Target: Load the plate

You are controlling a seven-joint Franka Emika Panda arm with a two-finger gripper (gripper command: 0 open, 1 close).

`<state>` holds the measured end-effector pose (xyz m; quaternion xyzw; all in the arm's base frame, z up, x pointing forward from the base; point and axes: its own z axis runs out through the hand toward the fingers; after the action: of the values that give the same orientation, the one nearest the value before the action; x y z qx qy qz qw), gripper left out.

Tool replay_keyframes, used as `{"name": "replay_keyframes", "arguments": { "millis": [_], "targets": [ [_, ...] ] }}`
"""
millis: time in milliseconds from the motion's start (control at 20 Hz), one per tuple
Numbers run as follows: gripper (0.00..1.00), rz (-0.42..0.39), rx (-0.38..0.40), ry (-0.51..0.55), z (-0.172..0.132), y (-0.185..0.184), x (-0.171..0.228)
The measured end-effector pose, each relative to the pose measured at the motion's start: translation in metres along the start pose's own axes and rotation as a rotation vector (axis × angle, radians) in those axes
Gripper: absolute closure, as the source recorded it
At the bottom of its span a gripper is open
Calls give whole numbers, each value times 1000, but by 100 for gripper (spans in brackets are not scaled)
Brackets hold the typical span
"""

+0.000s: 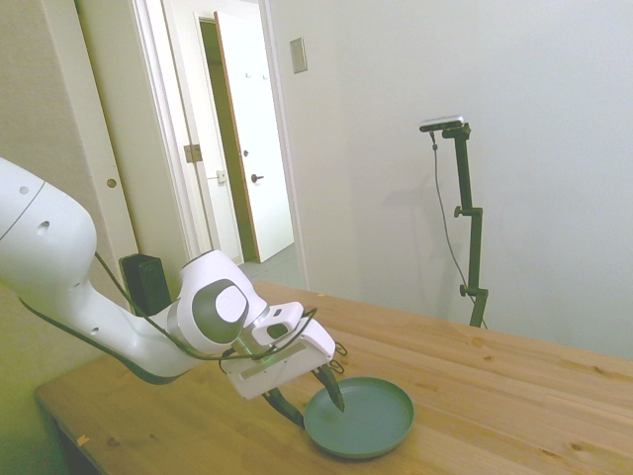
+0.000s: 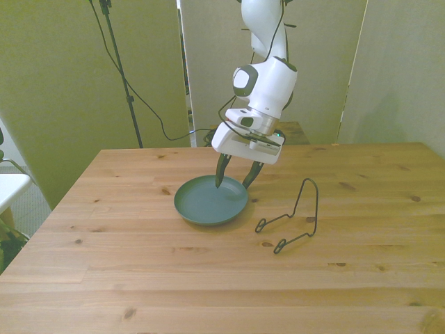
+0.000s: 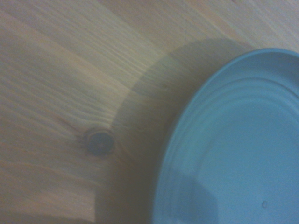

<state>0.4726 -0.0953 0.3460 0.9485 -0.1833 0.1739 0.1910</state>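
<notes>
Currently the plate (image 2: pixel 211 202) lies flat on the wooden counter (image 2: pixel 139 278), near its middle. Hand (image 2: pixel 235 184) is tilted down over the plate's far rim, fingers spread wide and holding nothing: one fingertip over the plate's inside, the other just outside the rim. Black wire stand (image 2: pixel 292 217) sits close by, toward the front view's right, apart from the plate.

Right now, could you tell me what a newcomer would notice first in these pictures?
The white arm's gripper hangs open over the far rim of the teal plate, one finger inside the rim and one outside. The plate lies flat near the middle of the wooden table. A thin black wire stand stands empty toward the front view's right of it.
</notes>
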Motion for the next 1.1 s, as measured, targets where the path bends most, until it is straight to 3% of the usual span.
{"name": "replay_keyframes", "arguments": {
  "millis": [1100],
  "targets": [
    [100, 11, 18, 10, 21, -10, 23]
  ]
}}
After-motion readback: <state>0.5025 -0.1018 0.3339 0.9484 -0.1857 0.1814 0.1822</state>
